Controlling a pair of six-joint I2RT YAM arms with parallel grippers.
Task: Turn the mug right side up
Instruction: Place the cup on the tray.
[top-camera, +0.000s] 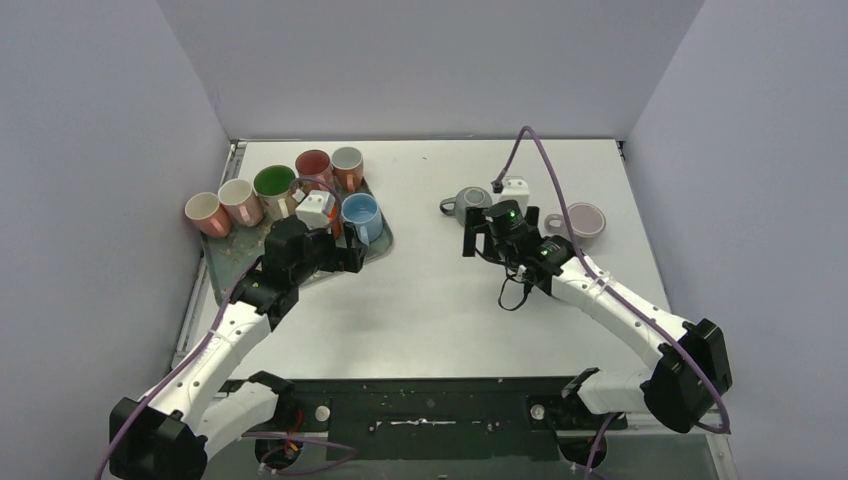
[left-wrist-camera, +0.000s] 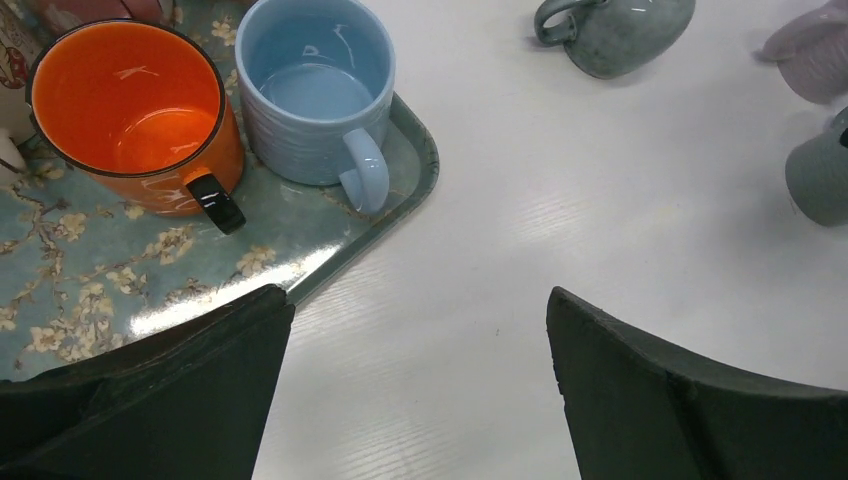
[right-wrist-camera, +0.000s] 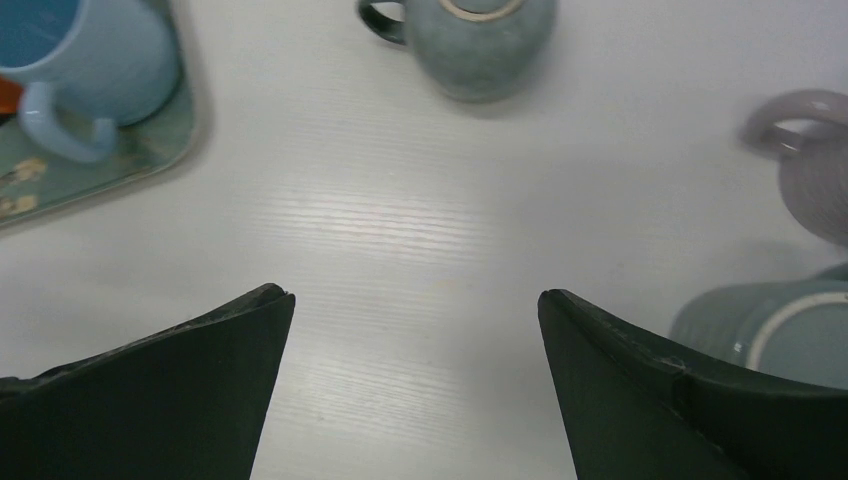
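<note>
Right gripper (right-wrist-camera: 415, 295) wide, empty, over table (right-wrist-camera: 400, 200); left gripper (left-wrist-camera: 420, 295) wide too. Grey mug (right-wrist-camera: 480, 45) ahead looks base-up, not gripped. Teal mug (right-wrist-camera: 760, 325) beside right finger, orientation unclear. Flip seemingly left to do

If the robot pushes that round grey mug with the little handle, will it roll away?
Probably not: the grey mug stands on end, not on its side, so it would likely slide. Its glaze looks shiny, so it may be slippery to grip. It looks ceramic, so probably hard and breakable.
</note>
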